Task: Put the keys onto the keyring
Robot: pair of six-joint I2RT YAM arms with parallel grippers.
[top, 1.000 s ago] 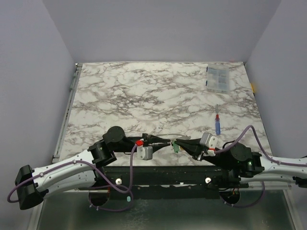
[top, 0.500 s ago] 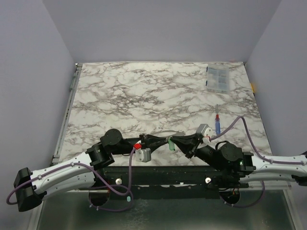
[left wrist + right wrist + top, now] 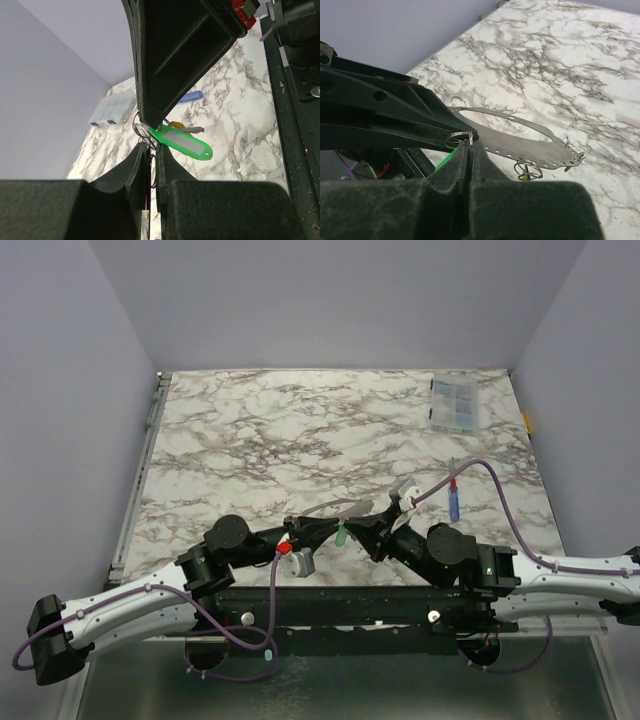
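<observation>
The keyring [image 3: 530,139] is a flat grey loop with small holes along its edge, held above the table near the front edge [image 3: 338,506]. My left gripper [image 3: 322,528] is shut on its near side; its jaws [image 3: 150,152] pinch the thin metal. My right gripper [image 3: 470,141] is shut on the small wire ring of the green key [image 3: 182,142], right against the loop's edge. The green key hangs between both grippers [image 3: 341,536]. A pale yellow key [image 3: 176,124] hangs from another small ring [image 3: 528,170] on the loop, mostly hidden.
A blue stick with a red tip [image 3: 454,500] lies on the marble table [image 3: 300,430] to the right of the grippers. A clear plastic box [image 3: 455,403] sits at the far right corner. Purple walls enclose the table.
Both grippers have moved left and away from the front edge together, carrying the loop and green key. The right arm has stretched further left.
</observation>
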